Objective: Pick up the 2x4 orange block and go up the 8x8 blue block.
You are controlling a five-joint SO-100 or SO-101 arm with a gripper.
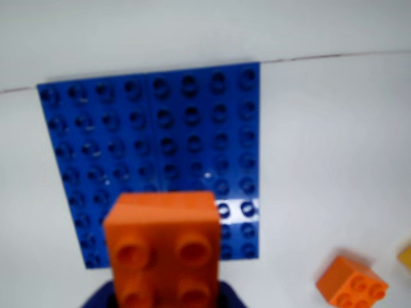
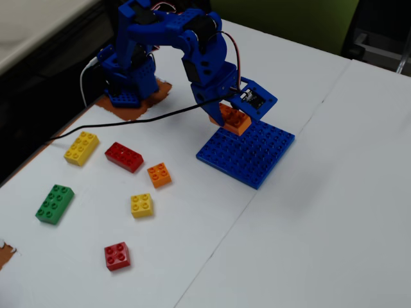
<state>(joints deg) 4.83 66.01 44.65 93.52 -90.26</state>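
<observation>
here, fingers [image 2: 226, 120] pinching the 2x4 orange block [image 1: 164, 253], above the 8x8 blue block [image 2: 253, 157] edge, no readable writing

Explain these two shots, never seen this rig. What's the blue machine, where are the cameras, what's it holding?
The blue machine is a small robot arm bolted at the table's edge. The fixed view looks down on the whole white table from off the arm; the wrist view comes from a camera riding on the arm.

Its gripper is shut on the 2x4 orange block, held above the arm-side edge of the 8x8 blue block.

Loose bricks: a yellow oblong brick, a red oblong brick, a green oblong brick, and square ones in orange, yellow and red.
</observation>
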